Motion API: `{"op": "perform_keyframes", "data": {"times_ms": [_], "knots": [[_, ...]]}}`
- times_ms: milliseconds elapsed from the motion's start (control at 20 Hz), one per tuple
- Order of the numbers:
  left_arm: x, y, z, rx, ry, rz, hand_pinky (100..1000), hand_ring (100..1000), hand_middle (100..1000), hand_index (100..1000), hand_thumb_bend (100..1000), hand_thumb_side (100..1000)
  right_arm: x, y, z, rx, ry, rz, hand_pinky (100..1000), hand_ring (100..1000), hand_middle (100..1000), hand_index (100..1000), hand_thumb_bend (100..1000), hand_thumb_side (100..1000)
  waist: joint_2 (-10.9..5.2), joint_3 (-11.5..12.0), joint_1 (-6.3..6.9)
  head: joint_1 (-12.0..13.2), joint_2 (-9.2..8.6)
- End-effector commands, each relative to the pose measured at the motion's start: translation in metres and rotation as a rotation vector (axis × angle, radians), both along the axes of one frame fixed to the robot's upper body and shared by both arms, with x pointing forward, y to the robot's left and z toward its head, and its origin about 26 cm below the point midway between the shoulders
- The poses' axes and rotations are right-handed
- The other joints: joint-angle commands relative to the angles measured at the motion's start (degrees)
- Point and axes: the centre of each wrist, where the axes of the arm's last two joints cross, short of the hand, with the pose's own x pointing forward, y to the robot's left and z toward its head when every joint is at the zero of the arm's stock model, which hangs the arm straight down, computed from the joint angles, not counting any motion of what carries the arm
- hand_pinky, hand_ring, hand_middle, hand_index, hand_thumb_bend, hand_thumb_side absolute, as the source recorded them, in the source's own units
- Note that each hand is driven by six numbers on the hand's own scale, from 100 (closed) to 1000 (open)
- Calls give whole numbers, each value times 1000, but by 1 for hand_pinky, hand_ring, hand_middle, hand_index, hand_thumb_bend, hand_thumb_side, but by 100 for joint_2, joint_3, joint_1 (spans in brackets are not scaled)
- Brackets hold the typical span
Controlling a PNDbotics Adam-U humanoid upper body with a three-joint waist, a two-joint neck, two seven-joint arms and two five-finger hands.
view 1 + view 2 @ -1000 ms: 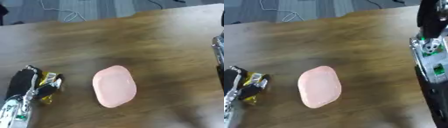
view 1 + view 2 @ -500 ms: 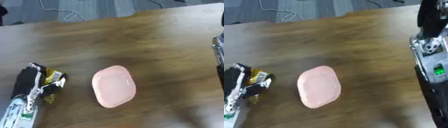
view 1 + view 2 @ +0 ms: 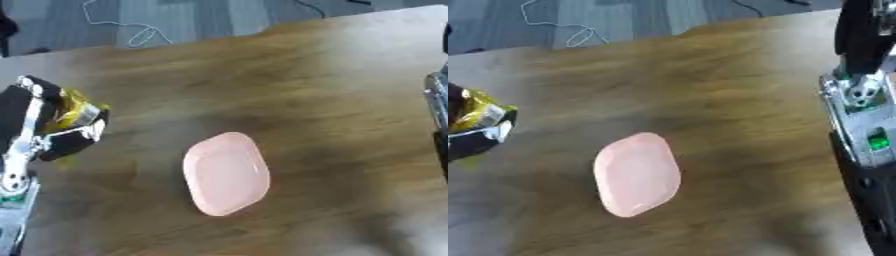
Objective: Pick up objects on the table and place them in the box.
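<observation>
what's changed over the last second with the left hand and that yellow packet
The left hand, fingers curled round the yellow packet, has moved up along the table's left edge, away from the lower corner. The pink dish lies where it was, and the right arm at the right edge has not moved.

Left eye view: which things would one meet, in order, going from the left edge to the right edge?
The robot's black left hand, curled round a crinkly yellow packet → a pale pink rounded-square plastic dish lying on the brown wooden table → part of the robot's right arm at the edge.
</observation>
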Motion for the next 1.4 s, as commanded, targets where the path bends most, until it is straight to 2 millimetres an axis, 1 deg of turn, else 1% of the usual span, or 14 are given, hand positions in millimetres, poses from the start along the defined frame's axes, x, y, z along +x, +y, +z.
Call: {"op": "perform_keyframes", "data": {"times_ms": [50,250,400,550,750,800,850,1150,1400], "knots": [[-3,6,23,45,-32,-41,100,100,100,125,276,100,-2,-3,6,-13,-9,-8,536,689,750,777,100,956,-129,-14,4,-32,-33],[-5,0,39,92,-28,-132,100,100,100,127,265,100,-2,-2,6,-14,-5,-7,534,688,750,777,100,949,-140,-45,34,-18,-36],[-9,-11,47,105,-27,-205,100,100,100,127,256,100,-2,-2,6,-14,-3,-6,533,687,750,778,100,949,-140,-71,43,-7,-36],[-11,-25,50,103,-19,-270,100,100,100,127,249,100,-2,-2,6,-13,-1,-5,533,687,749,778,100,949,-137,-98,42,7,-36],[-11,-49,48,112,0,-356,100,100,100,127,241,100,-2,-1,6,-13,0,-1,533,687,750,778,100,949,-133,-130,46,26,-28],[-10,-55,47,117,6,-379,100,100,100,127,317,100,-2,-1,6,-13,1,1,532,687,750,778,100,949,-133,-139,47,30,-25],[-10,-62,46,122,16,-407,100,100,100,127,238,100,-2,0,6,-14,1,2,532,687,750,778,100,949,-132,-153,49,37,-20],[-8,-96,32,156,73,-538,100,100,100,130,217,100,-2,1,6,-17,4,9,531,687,749,778,100,947,-116,-200,47,85,3],[-6,-113,21,176,105,-598,100,100,100,135,199,100,-1,2,7,-17,6,14,531,687,749,776,100,946,-111,-221,53,101,22]]}}
